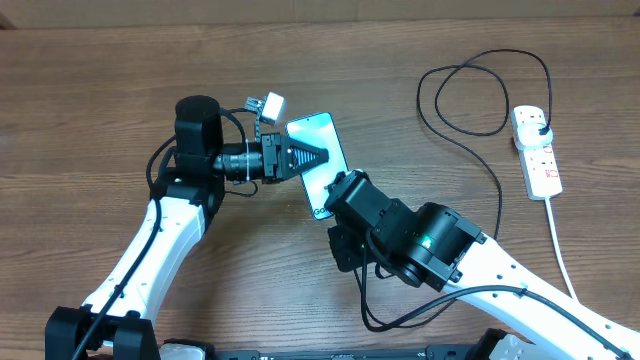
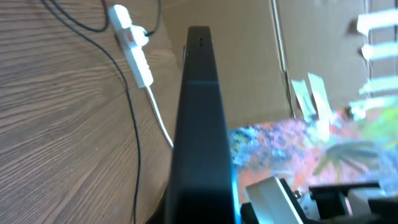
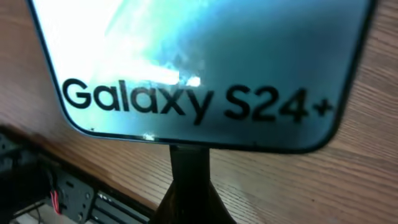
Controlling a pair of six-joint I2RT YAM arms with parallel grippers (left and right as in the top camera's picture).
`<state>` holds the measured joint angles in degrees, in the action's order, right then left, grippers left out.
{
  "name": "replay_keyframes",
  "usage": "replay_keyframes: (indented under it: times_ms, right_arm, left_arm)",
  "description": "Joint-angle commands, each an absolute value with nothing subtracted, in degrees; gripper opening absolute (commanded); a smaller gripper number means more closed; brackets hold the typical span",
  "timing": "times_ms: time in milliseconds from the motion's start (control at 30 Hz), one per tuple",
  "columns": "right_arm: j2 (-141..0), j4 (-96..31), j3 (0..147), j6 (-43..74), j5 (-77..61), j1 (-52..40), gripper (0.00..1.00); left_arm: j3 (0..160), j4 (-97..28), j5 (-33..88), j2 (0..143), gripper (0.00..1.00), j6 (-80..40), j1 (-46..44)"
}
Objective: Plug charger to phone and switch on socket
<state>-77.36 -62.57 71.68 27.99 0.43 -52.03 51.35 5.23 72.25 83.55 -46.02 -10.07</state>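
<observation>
Both sets of fingers shut at the phone

You had the phone (image 1: pixel 312 135) held screen-up in the air over the middle of the table (image 1: pixel 100 90), with its "Galaxy S24+" lettering at the end nearest your right arm. Your left fingers (image 1: pixel 315 158) were closed on the phone, one of them over the screen, reaching in from the left arm's side. Your right fingers (image 3: pixel 188 183) were together too, showing in the right wrist view as a single dark stem that met the middle of the phone's bottom edge. Whether the connector sat between them was hidden. The charger (image 1: pixel 497 185) looped across the table well to the right. Its white plug was seated in the far end of the socket (image 1: pixel 541 165), and its other end ran down out of sight behind your right arm. The socket lay at the far right, well apart from the phone, with its white cord (image 1: pixel 562 250) trailing toward the near edge.
</observation>
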Motion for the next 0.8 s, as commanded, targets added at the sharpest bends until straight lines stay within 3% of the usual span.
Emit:
replay_keyframes:
  times_ms: [0,133,200,233,400,767]
  right_arm:
    - [-77.1,-60.1,75.5,25.2,5.0,-51.4,0.04]
    - [-77.1,-60.1,76.2,25.3,4.8,-51.4,0.07]
    - [-77.1,-60.8,76.2,25.3,4.3,-51.4,0.21]
    - [-77.1,-61.5,76.2,25.3,3.5,-51.4,0.36]
    - [-76.8,-64.0,76.4,25.2,2.2,-51.4,0.5]
    - [-70.7,-74.7,81.5,25.3,3.7,-51.4,0.95]
  left_arm:
    - [51.5,4.5,84.5,83.2,0.04,-40.9,-11.0]
    - [51.5,4.6,83.1,83.2,0.04,-40.9,-11.0]
    - [51.5,4.6,81.5,83.2,0.04,-41.2,-11.0]
    - [51.5,4.5,80.2,83.2,0.04,-41.4,-11.0]
    - [51.5,4.5,75.7,83.2,0.04,-42.2,-11.4]
    - [52.7,4.5,60.8,83.3,0.04,-41.5,-18.3]
